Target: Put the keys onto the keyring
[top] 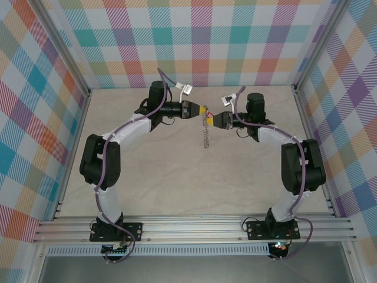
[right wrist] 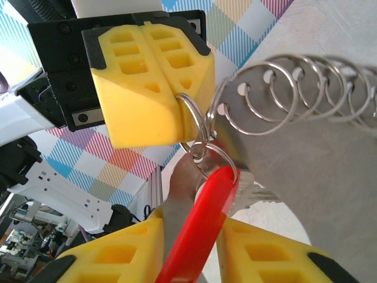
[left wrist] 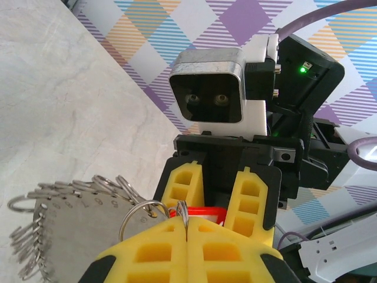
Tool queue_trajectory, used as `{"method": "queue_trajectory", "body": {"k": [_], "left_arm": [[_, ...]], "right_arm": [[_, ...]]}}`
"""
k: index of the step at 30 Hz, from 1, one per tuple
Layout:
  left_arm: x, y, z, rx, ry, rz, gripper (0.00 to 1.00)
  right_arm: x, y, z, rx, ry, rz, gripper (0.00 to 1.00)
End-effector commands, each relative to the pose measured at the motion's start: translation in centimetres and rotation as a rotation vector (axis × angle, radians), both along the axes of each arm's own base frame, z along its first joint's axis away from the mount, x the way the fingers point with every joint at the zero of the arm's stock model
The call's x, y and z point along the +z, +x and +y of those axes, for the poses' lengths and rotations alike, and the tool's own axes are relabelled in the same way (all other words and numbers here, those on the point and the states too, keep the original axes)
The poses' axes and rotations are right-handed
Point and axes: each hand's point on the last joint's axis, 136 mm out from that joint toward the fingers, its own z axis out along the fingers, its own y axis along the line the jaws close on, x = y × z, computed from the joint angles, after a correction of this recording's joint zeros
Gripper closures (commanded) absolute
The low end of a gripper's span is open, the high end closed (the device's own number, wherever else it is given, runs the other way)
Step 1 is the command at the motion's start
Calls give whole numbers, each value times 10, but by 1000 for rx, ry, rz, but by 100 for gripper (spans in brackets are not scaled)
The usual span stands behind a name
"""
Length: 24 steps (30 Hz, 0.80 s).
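My left gripper (top: 198, 109) is shut on one small wire loop (left wrist: 184, 211) of the keyring (left wrist: 70, 221), a flat silver piece with many loops along its rim. The keyring hangs down between the two arms (top: 205, 134) above the table. My right gripper (right wrist: 189, 221) faces the left one, nose to nose, and is closing on the key's red plastic head (right wrist: 203, 233). A small split ring (right wrist: 221, 162) on that head sits against the loop (right wrist: 191, 118) pinched by the left fingers (right wrist: 147, 76). The key's silver blade (right wrist: 259, 191) pokes out sideways.
Both grippers meet in mid-air over the back half of the marble-patterned table (top: 194, 183). Checkered walls close in the back and both sides (top: 194, 41). An aluminium rail (top: 194, 227) with the arm bases runs along the near edge.
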Motion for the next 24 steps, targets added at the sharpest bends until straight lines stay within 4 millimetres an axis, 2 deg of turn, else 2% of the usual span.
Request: {"method": "queue_trajectory", "body": {"k": [1,5,7,16,24], "left_arm": [[30,-8,2,-7,-42,-70,100],[33,-7,3,8,-49,-76,100],[36,-7,3,14,-59,-79,100],[53,-7,7,50,-98,-104,100],[51,-7,8,66,-102,-101,100]], "right_arm": [[15,-5,1,14,20,-58,79],[14,-5,1,14,26,-55,95],[13,-6,2,13,28,-48,100],[1,-7,7,-9,42,-8,100],[7,-10,27,28,86,-28,100]]}}
